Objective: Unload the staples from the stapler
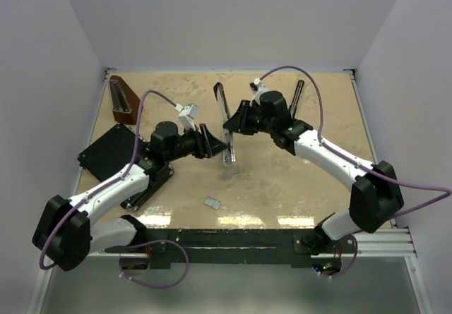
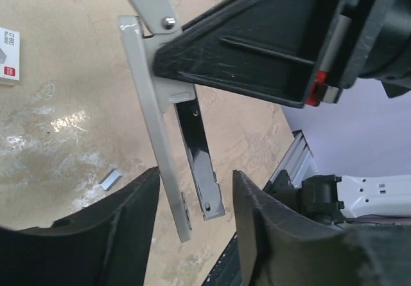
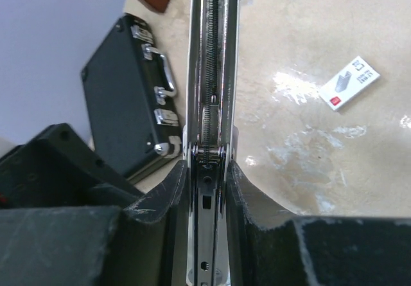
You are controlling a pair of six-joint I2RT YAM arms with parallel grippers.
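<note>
Right gripper (image 3: pixel 209 170) is clenched on the stapler (image 1: pixel 227 152) mid-table. Its long axis runs far-to-near, with the opened rail end pointing at the arm bases and looking lifted off the surface. Left gripper (image 2: pixel 194 189) is released, fingers straddling that near rail end with gaps on both sides, so the left arm is nearer the working end. One staples strip (image 1: pixel 212 202) lies loose on the table nearer the bases, apart from the stapler. Can't tell if any remain in the channel.
</note>
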